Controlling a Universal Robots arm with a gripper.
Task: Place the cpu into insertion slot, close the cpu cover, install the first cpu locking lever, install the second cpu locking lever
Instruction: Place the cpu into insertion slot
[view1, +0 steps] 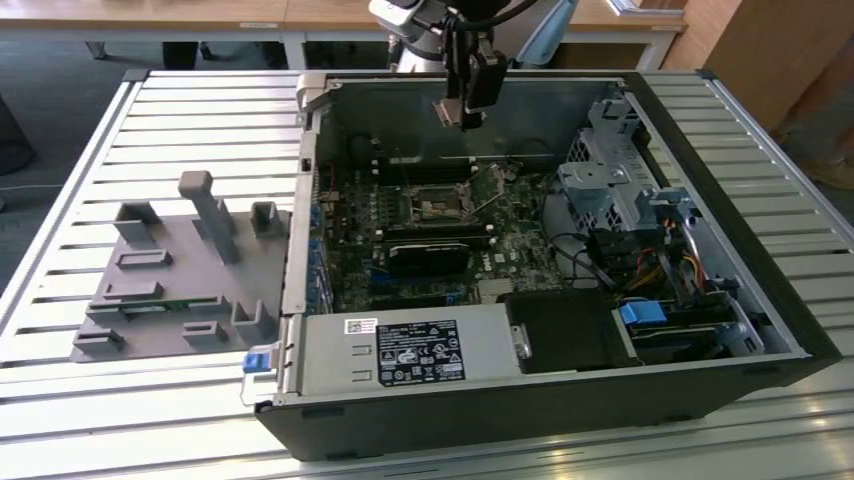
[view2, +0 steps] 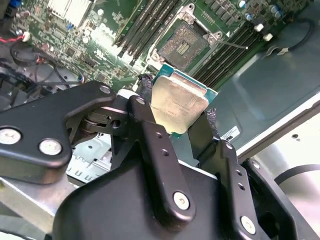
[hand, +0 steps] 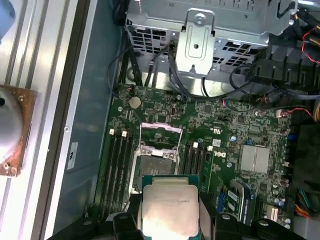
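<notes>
My gripper (view2: 177, 102) is shut on the cpu (view2: 179, 100), a flat square chip with a pale silvery face, its black fingers (view2: 145, 90) pressing two opposite edges. In the first wrist view the cpu (hand: 169, 205) hangs above the motherboard and covers the near part of the insertion slot (hand: 152, 167). The cpu cover (hand: 160, 130), a thin silvery frame, stands swung open at the slot's far side. In the exterior view the gripper (view1: 466, 112) hangs over the back of the open computer case, above and behind the insertion slot (view1: 438, 206). A thin locking lever (view2: 231, 45) sticks out beside the slot (view2: 184, 44).
The case (view1: 747, 300) lies open on a slatted metal table (view1: 200, 110). A labelled power supply (view1: 407, 350) fills its front, with a metal drive cage (view1: 607, 185) and cables on the exterior view's right. A long black card (view1: 427, 252) lies just in front of the slot. A grey fixture (view1: 187, 270) stands outside the case.
</notes>
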